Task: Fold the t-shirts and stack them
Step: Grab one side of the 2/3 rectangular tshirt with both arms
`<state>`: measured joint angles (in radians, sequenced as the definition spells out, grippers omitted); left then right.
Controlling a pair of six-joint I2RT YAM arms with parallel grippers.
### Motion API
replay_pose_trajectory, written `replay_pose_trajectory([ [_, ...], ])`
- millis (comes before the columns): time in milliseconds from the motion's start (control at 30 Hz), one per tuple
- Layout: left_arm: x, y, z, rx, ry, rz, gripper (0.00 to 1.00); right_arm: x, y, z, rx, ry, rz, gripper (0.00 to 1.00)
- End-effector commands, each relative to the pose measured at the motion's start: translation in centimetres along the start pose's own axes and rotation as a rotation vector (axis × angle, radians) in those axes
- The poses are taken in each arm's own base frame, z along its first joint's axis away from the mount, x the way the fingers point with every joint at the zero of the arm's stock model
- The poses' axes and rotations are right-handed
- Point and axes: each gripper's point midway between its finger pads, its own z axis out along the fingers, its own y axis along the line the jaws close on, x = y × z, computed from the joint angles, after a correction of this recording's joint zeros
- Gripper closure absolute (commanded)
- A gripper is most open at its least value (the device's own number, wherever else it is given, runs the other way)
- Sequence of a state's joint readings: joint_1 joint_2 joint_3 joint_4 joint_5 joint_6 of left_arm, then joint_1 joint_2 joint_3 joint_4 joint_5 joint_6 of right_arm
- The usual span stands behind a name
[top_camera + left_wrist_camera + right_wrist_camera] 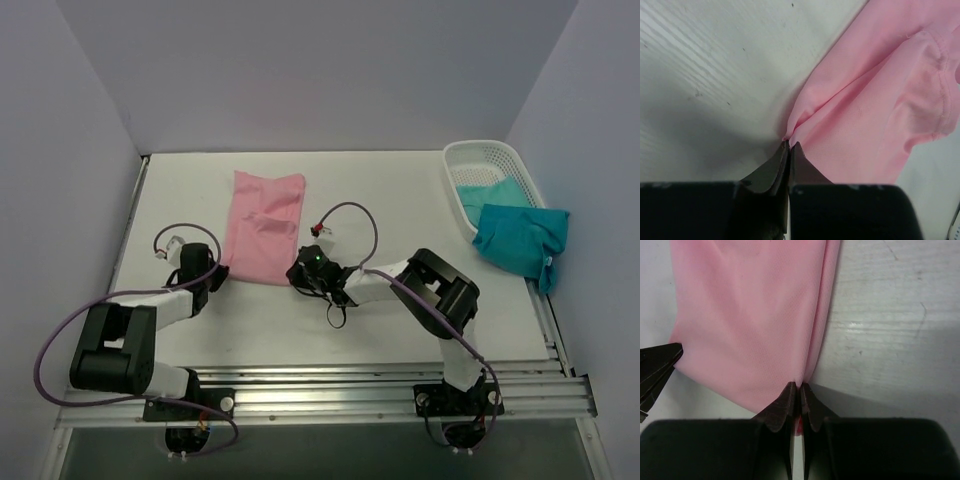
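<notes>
Corners of pink t-shirt (264, 228) hide inside clamped left gripper (789, 145) and right gripper (800, 386).

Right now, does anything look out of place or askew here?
A teal t-shirt spills from the white basket over its near rim, toward the right edge of the table. The pink t-shirt lies flat, slightly slanted; left gripper and right gripper pinch its near corners.

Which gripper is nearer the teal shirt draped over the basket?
Right. The right gripper pinches the pink shirt's corner nearer the teal shirt; the left gripper pinches the farther corner.
</notes>
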<state>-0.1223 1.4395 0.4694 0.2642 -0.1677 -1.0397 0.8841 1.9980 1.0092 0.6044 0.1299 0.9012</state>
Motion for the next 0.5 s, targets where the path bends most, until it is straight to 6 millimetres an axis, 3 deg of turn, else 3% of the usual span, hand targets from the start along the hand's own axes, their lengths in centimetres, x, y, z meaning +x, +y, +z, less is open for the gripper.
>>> replay_pose_trajectory([
  [0,0.9,-0.7,-1.6,0.029,0.014,-0.002,0.98,1.1,-4.2,-2.4,0.128,0.027,-0.040,1.00],
  [33,1.6,-0.5,-1.9,0.023,0.029,0.008,0.98,1.6,-5.1,-2.8,0.152,0.033,-0.047,1.00],
  [300,4.1,-1.2,-5.7,0.081,0.090,0.021,0.98,3.5,-6.3,-5.6,0.178,0.062,-0.060,1.00],
  [467,5.4,0.0,-8.8,0.083,0.122,0.045,0.98,3.6,-5.0,-8.5,0.177,0.065,-0.068,1.00],
])
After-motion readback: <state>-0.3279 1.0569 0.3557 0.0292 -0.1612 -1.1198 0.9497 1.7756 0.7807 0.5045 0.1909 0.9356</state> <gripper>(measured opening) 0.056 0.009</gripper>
